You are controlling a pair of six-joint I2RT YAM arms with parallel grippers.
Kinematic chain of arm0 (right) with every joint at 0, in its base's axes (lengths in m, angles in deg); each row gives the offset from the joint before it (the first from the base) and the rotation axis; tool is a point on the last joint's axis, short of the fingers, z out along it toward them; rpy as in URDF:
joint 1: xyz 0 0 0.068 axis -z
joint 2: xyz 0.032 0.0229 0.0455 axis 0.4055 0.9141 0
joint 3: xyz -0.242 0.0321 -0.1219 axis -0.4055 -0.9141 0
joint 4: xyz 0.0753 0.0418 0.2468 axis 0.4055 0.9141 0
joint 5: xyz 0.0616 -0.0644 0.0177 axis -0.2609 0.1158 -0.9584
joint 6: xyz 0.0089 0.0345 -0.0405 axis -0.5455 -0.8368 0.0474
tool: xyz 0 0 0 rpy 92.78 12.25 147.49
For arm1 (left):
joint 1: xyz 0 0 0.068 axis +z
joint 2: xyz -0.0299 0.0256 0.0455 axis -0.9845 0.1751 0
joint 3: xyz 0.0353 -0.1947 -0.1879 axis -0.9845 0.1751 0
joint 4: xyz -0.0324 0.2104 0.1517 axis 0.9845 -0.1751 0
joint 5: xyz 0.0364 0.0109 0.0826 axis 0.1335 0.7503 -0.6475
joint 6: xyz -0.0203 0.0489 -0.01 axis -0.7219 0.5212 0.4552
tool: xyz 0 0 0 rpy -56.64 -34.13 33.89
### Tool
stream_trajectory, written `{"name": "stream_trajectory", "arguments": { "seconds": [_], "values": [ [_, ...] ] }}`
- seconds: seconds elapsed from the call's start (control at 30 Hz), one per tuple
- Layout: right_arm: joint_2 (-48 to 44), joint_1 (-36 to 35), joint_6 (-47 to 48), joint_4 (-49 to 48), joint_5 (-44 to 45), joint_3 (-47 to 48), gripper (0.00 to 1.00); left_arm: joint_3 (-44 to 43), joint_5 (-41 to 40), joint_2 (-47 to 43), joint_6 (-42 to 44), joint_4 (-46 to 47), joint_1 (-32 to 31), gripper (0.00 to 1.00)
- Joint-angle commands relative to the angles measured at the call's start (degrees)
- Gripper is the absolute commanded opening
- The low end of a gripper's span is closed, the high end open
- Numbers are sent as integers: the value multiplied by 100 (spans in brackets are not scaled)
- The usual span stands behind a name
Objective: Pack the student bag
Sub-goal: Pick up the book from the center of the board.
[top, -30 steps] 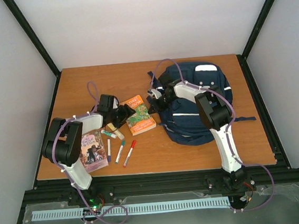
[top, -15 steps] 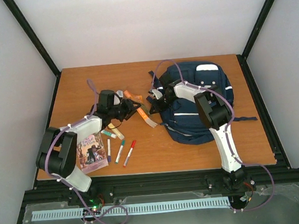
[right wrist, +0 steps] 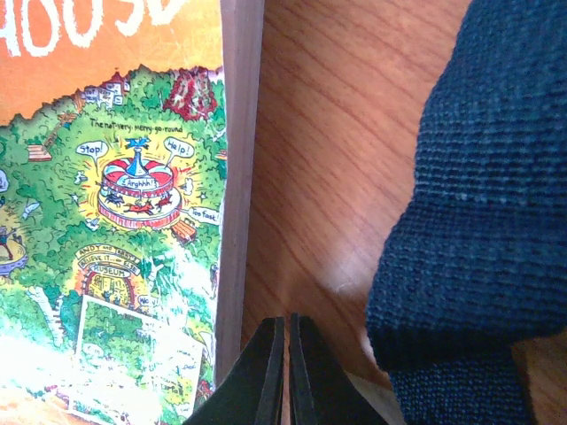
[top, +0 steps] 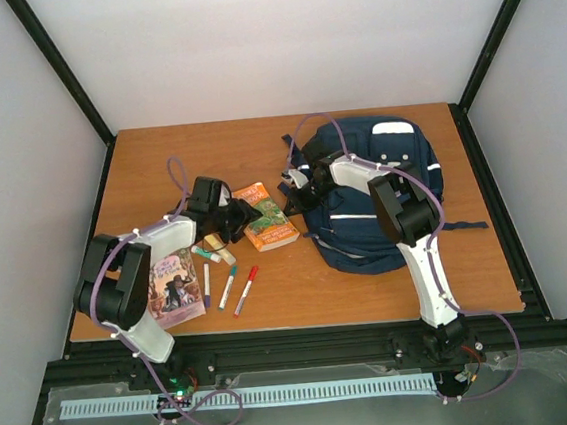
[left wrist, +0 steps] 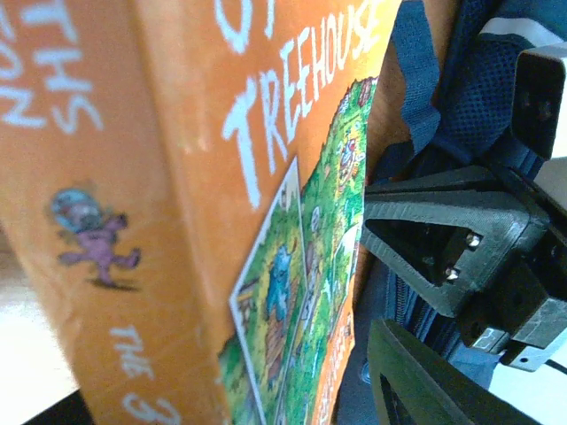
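- The orange book is what changes. A second ago it lies flat between the arms. Half a second ago it stands on edge at the left gripper. Now it is down again with its cover showing, a little nearer the bag than at the start.
- In the left wrist view the book's spine and cover fill the frame, right up against the camera. Both dark fingers show, one on each side of the book. The jaws look roughly half spread, neither wide nor narrow, and nothing shows whether they grip the book or merely bracket it.
- The right gripper stays where it was. Its fingers are pressed together with nothing between them, low over the table in the gap between book and bag.
- The student bag lies flat on the far right part of the table, partly under the right arm, in the same place throughout. Its opening cannot be made out.
- The lift apparently does not hold, so the book is only a little closer to the bag and the pick likely needs another try.
- The markers and a second book still wait by the left arm.
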Motion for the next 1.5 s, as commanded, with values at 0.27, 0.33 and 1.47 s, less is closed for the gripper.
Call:
{"name": "stream_trajectory", "arguments": {
  "seconds": [0.27,0.33,1.47],
  "values": [
    [279,18,76,554,876,-273,8,-19,10,-353,-104,-227,-12,29],
    [-140,71,74,565,865,-209,10,37,67,-379,-124,-238,-13,23],
    [-7525,2242,1312,403,-911,-3813,100,-1242,2361,-2766,2365,-604,-304,1]
  ]
}}
